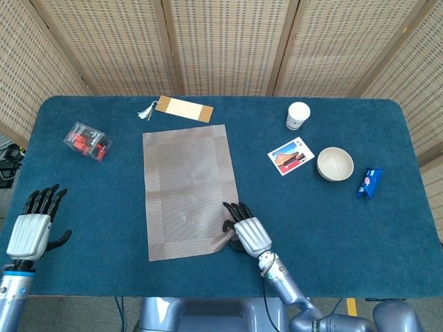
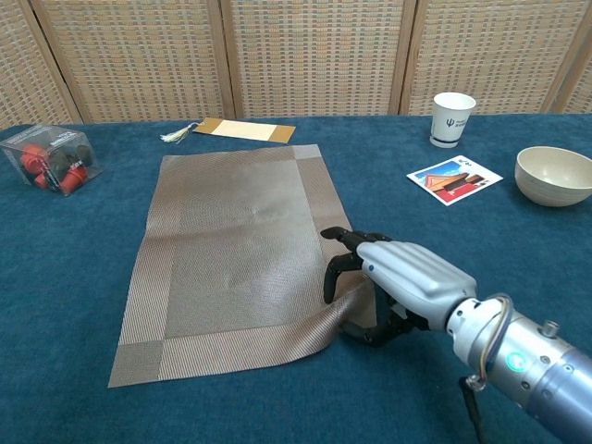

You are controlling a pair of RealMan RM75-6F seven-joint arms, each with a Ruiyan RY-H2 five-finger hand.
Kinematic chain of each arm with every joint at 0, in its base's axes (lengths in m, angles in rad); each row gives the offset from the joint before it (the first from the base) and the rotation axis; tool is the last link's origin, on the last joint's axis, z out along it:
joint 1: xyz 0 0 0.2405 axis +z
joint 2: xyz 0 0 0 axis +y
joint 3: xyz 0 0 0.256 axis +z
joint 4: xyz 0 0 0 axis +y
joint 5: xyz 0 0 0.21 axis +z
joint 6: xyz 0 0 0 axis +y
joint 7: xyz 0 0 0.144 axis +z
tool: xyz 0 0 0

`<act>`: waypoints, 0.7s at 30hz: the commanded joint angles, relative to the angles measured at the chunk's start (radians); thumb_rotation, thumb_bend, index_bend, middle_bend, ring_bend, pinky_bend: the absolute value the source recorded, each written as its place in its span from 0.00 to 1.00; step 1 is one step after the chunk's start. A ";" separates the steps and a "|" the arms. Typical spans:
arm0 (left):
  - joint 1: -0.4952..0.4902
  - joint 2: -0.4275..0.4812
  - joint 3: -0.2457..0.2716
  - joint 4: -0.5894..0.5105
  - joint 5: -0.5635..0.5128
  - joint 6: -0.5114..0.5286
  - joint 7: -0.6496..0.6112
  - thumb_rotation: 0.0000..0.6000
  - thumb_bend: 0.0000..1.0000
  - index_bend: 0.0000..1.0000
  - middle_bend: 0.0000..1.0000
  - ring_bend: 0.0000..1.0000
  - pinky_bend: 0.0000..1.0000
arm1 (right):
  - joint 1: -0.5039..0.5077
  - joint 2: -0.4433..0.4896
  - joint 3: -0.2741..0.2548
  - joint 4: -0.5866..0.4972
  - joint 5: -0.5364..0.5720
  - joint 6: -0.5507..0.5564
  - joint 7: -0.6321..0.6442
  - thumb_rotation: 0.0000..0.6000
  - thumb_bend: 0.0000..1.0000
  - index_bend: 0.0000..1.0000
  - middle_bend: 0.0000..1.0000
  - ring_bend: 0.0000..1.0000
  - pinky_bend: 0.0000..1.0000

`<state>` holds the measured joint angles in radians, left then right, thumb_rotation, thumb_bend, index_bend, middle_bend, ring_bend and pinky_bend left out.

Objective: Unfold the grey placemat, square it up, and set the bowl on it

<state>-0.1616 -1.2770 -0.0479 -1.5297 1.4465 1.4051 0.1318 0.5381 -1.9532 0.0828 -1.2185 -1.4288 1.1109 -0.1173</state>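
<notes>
While the bowl (image 1: pixel 335 164) sits well apart, the grey placemat's (image 1: pixel 187 190) raised corner is pinched by the right hand (image 1: pixel 246 232); the left hand's (image 1: pixel 31 228) fingers are spread.

One grey placemat (image 1: pixel 188 190), lying at the middle of the table (image 1: pixel 360 242); one bowl (image 1: pixel 335 164) and one picture card (image 1: pixel 291 156) to its right; one paper cup (image 1: pixel 297 115) beyond the card; one blue packet (image 1: pixel 368 182) right of the bowl. One tasselled bookmark (image 1: pixel 181 108) behind the placemat; one clear box of red pieces (image 1: pixel 87 140) to its left; two hands (image 1: pixel 246 232) (image 1: pixel 31 228).
</notes>
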 commanded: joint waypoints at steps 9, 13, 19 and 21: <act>-0.001 -0.003 -0.001 0.002 -0.003 -0.001 0.003 1.00 0.24 0.08 0.00 0.00 0.00 | -0.008 -0.011 -0.003 0.016 -0.048 0.054 0.031 1.00 0.55 0.65 0.05 0.00 0.00; -0.002 -0.004 -0.002 0.004 -0.005 -0.002 0.003 1.00 0.24 0.08 0.00 0.00 0.00 | -0.023 0.022 -0.014 -0.022 -0.052 0.066 0.000 1.00 0.56 0.66 0.06 0.00 0.00; -0.003 -0.010 0.002 0.009 -0.005 -0.008 0.013 1.00 0.24 0.08 0.00 0.00 0.00 | -0.052 0.110 -0.039 -0.097 -0.065 0.091 -0.028 1.00 0.56 0.66 0.06 0.00 0.00; -0.004 -0.011 0.004 0.009 -0.004 -0.009 0.016 1.00 0.24 0.08 0.00 0.00 0.00 | -0.061 0.140 -0.045 -0.116 -0.066 0.097 -0.031 1.00 0.56 0.67 0.06 0.00 0.00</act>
<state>-0.1651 -1.2878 -0.0445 -1.5210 1.4418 1.3962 0.1473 0.4893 -1.8382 0.0469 -1.3141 -1.4907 1.1983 -0.1409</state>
